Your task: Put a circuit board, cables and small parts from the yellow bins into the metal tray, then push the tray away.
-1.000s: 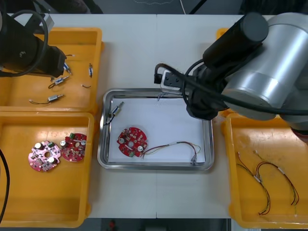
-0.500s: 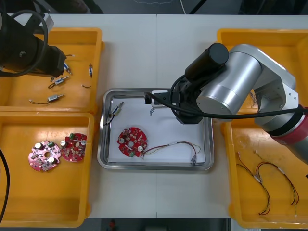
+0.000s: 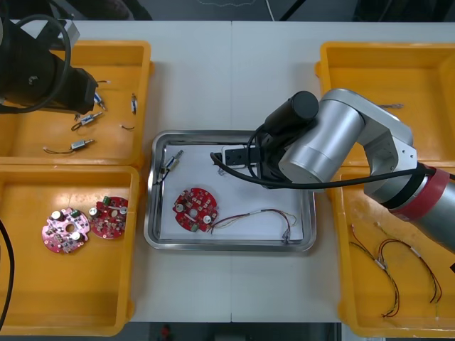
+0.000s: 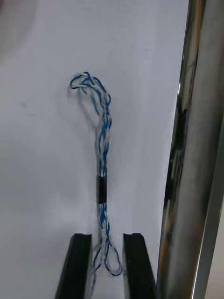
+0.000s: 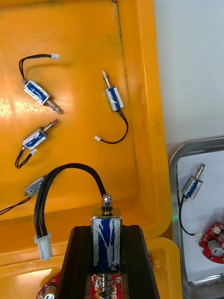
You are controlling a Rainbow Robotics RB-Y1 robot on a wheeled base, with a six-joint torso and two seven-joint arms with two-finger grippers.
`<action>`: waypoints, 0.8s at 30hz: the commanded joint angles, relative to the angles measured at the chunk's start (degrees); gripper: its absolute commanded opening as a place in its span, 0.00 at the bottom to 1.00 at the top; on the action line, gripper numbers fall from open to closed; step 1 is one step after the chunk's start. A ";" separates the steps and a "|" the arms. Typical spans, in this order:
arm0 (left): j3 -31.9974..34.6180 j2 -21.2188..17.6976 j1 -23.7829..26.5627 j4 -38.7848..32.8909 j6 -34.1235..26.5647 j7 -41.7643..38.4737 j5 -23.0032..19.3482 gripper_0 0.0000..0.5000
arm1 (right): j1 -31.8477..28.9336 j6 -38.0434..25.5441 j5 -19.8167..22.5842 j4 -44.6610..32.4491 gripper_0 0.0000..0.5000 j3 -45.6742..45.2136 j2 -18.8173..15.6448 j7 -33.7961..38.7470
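The right arm (image 3: 334,142) had swung further left across the metal tray (image 3: 231,246). It had carried the right hand (image 4: 106,236) from the tray's far right corner toward its far middle, fingers opening around the twisted blue and white cable (image 4: 103,140) over the tray's white inside. Left of the tray, the left hand (image 5: 106,228) stayed clamped on a small metal part (image 5: 106,243) over the far yellow bin (image 5: 74,46).

Legible markings — none: yellow bins (image 3: 146,85), metal tray (image 3: 231,246), circuit boards (image 3: 195,209), small metal parts (image 5: 114,97) — no readable lettering, number, brand or sign.
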State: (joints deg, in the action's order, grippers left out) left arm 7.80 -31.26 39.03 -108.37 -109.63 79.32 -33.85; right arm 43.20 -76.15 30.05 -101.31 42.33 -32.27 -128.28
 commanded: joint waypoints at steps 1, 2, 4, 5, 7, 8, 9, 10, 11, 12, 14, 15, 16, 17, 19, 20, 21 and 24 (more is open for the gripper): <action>1.69 -0.38 -0.27 -2.11 -0.37 -2.86 -0.34 0.00 | 0.57 0.04 0.19 -0.29 1.00 0.74 0.89 -1.97; 1.69 -0.38 -0.36 -2.11 -0.37 -2.94 -0.25 0.00 | 0.57 0.04 0.19 -0.29 1.00 0.74 0.89 -1.97; 1.69 -0.38 -0.36 -2.11 -0.37 -2.94 -0.25 0.00 | 0.57 -0.05 0.10 -0.73 1.00 0.21 0.80 -2.06; 1.78 -0.30 -0.36 -2.11 -0.37 -2.86 -0.25 0.00 | 0.57 -0.05 0.19 -0.90 1.00 0.12 0.89 -1.97; 1.78 -0.30 -0.27 -2.11 -0.37 -2.86 -0.25 0.00 | 0.57 -1.19 0.10 -1.61 1.00 -0.58 0.89 -1.62; 1.69 -0.30 -0.36 -2.11 -0.37 -2.86 -0.25 0.00 | 0.57 -1.54 0.10 -1.78 1.00 -0.84 0.98 -1.53; 1.78 -0.30 -0.36 -2.11 -0.37 -2.86 -0.34 0.00 | 0.57 -2.77 0.19 -2.22 1.00 -1.72 1.24 -1.44; 1.69 -0.30 -0.36 -2.11 -0.37 -2.86 -0.34 0.00 | 0.57 -4.36 0.10 -2.75 1.00 -2.51 1.51 -1.27; 1.78 -0.30 -0.36 -2.11 -0.37 -2.86 -0.34 0.00 | 0.57 -5.32 0.10 -3.10 1.00 -2.95 1.68 -1.18; 1.78 -0.30 -0.36 -2.11 -0.37 -2.86 -0.43 0.00 | 0.57 -7.43 0.10 -3.71 1.00 -4.01 2.12 -0.91; 1.69 -0.30 -0.36 -2.11 -0.37 -2.86 -0.43 0.00 | 0.57 -10.86 0.19 -4.59 1.00 -6.12 3.00 -0.30; 1.69 -0.30 -0.36 -2.11 -0.37 -2.86 -0.52 0.00 | 0.57 -13.32 0.27 -5.21 1.00 -7.61 3.70 -0.04; 1.69 -0.30 -0.36 -2.20 -0.37 -2.86 -0.52 0.00 | 0.57 -15.69 0.27 -6.00 1.00 -9.28 4.32 0.84; 1.69 -0.30 -0.36 -2.20 -0.37 -2.86 -0.52 0.00 | 0.57 -16.84 0.27 -6.53 1.00 -10.07 4.49 1.46; 1.69 -0.30 -0.27 -2.29 -0.37 -2.86 -0.69 0.00 | 0.57 -21.67 0.36 -8.64 1.00 -12.36 4.93 4.53; 1.69 -0.30 -0.36 -2.38 -0.37 -2.94 -0.78 0.00 | 0.57 -22.90 0.36 -9.34 1.00 -12.97 5.02 5.33; 1.60 -0.30 -0.27 -2.38 -0.37 -2.86 -1.04 0.00 | 0.57 -25.45 0.36 -10.66 1.00 -14.11 5.11 7.00; 0.64 -0.30 -0.27 -2.46 -0.37 -2.86 -1.57 0.00 | 0.57 -32.66 -0.52 -14.26 1.00 -16.75 5.55 11.57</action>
State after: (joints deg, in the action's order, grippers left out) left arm 7.81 -31.26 39.03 -108.42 -109.63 79.32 -34.48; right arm 43.20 -104.46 30.08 -110.78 29.12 -27.97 -121.18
